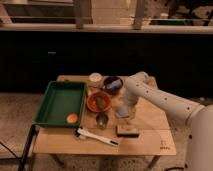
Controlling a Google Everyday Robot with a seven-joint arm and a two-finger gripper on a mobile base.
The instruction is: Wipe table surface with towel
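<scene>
Where the white robot arm bends down over the mid-tabletop: gripper, jaws spread apart, nothing seen held. Directly under it, small pale grey-blue cloth towel, crumpled, lying on the light tan wooden tabletop near centre; contact w/ gripper can't be told. Adjacent: round orange-red bowl to one side, dark rect. block w/ brownish top nearby. Green rect. tray well apart.
</scene>
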